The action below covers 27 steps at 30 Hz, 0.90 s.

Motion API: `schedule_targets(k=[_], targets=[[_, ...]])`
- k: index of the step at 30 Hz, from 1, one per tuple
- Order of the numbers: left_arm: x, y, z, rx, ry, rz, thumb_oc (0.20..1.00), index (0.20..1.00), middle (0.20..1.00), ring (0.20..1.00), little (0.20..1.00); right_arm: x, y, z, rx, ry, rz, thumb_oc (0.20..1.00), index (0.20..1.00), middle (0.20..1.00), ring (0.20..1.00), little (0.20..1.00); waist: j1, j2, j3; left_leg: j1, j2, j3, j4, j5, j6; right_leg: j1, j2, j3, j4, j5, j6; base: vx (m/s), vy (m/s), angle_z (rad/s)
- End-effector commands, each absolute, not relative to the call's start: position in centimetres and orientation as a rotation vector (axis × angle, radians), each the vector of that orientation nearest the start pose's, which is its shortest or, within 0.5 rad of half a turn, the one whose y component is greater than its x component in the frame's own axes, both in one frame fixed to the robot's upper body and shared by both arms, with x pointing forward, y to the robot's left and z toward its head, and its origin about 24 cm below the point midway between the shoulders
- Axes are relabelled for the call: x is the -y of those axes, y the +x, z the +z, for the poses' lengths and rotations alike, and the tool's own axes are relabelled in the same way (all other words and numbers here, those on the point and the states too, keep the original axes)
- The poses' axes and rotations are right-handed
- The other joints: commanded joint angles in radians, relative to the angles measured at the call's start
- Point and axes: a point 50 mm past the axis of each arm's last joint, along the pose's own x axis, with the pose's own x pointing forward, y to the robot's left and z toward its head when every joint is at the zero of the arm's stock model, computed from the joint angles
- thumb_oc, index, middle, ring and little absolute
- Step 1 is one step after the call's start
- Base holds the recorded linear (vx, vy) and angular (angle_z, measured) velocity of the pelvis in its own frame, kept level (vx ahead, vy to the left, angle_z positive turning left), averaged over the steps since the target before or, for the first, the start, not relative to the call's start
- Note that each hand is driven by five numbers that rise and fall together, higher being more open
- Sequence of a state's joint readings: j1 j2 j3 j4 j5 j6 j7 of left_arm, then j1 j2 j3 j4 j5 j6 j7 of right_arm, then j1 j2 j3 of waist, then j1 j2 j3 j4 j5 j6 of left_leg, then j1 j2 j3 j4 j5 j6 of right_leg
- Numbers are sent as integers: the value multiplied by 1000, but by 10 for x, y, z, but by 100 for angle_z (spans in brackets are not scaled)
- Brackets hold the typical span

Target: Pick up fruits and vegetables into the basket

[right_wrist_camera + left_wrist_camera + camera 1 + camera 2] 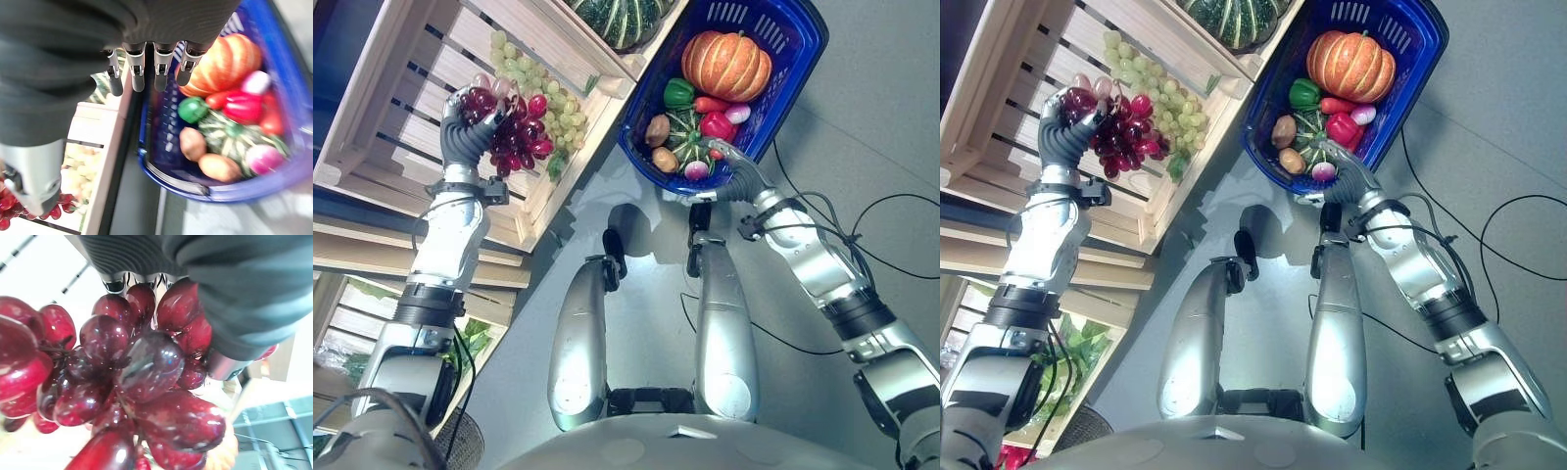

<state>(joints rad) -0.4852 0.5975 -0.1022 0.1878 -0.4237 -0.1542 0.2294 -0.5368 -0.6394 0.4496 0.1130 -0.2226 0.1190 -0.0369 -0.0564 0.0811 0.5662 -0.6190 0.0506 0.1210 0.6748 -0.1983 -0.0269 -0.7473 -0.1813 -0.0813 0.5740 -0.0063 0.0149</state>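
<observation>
Lifting a bunch of red grapes (514,132) out of the wooden crate (401,108), the left hand (470,127) has its fingers curled round the top of the cluster; the left wrist view shows the dark-tipped fingers tucked in among the berries, so the hold looks firm. The bunch hangs just over the crate's slatted bottom, beside a bunch of green grapes (543,93) lying in the same compartment, nearer the blue basket (793,59). That basket is my landmark: it sits off the crate's corner, to the robot's right of the grapes, and already holds an orange pumpkin (726,64), a green pepper (678,93), a red pepper (718,125), two potatoes (658,130), a small striped squash (687,137) and two pink-and-white radish-like pieces. A large dark green squash (622,18) rests in the crate compartment next to the basket's far end. The right hand (1347,176) is at the basket's near rim; whether its fingers close on the rim I cannot tell, though in its wrist view they look fairly straight. Step in hand, as I judge it: pick made, transfer pending. Next move calls for carrying the cluster clear of the crate wall, across to the basket, then releasing low over the produce so berries don't snag.
</observation>
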Motion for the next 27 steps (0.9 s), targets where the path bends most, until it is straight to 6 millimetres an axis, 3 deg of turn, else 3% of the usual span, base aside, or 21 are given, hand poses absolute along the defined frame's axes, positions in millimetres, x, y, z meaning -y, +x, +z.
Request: schedule_targets(k=[1, 11, 27], targets=[[-217, 316, 222, 629, 46, -7, 200, 200, 200, 200, 200, 127, 330, 160, 395, -976, 244, 1000, 1000, 1000, 1000, 1000, 29, -2, -46, 13, -51, -2, -119, 64, 23, 93, 7, -29, 55, -155, 37, -67, -43, 11], [-149, 310, 227, 619, -271, -422, 200, 200, 200, 200, 200, 71, 324, 184, 572, -719, 355, 1000, 1000, 1000, 1000, 1000, 48, 2, -46, 55, -58, -10, -130, 59, 30, 133, -12, -47, 47, -150, 41, 2, -33, 4], [-87, 288, 226, 604, -552, -734, 200, 200, 200, 200, 200, 33, 311, 191, 606, -434, 464, 1000, 1000, 1000, 1000, 1000, 58, -14, -46, 76, -59, -14, -145, 59, 35, 169, -27, -79, 12, -133, 46, -11, -36, 5]])
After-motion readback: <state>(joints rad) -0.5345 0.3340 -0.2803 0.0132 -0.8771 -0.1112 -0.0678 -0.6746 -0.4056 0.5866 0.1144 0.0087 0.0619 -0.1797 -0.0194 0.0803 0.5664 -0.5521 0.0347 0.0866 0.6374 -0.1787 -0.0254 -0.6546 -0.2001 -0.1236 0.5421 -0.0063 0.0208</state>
